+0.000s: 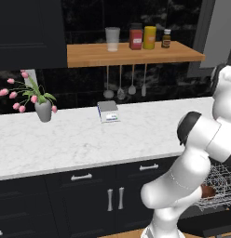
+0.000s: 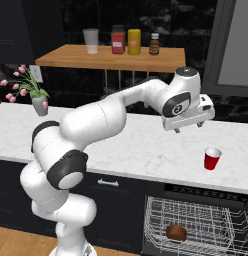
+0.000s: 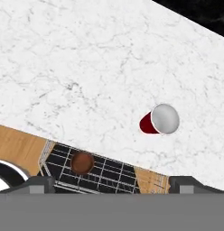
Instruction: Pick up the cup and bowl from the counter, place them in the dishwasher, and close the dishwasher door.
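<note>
Gripper (image 2: 188,127) hangs above the counter (image 2: 136,145), fingers pointing down and spread wide with nothing between them. Right of it and lower, the cup (image 2: 212,158) stands upright on the marble near the front edge, well apart from the fingers (image 2: 176,130). From the hand view the cup (image 3: 160,120) sits right of centre with its white inside facing up and bare marble all around it; nothing stands between it and the hand.

Below the counter edge the dishwasher (image 2: 196,220) is open, its wire rack (image 2: 206,222) pulled out. The bowl (image 2: 176,232) already lies in that rack, toward its front left in the right base view; in the hand view the bowl (image 3: 82,163) shows through the rack wires, below the counter edge.

Farther left on the counter a vase (image 1: 43,110) of pink flowers stands, and a small flat scale-like device (image 1: 108,112) lies near the back wall. On the wooden shelf (image 1: 131,54) above are a tumbler (image 1: 112,39), a red jar (image 1: 136,37), a yellow jar (image 1: 149,37) and a small brown bottle (image 1: 166,38). Utensils (image 1: 125,83) hang beneath the shelf. Any labels on the jars are too small to read.
</note>
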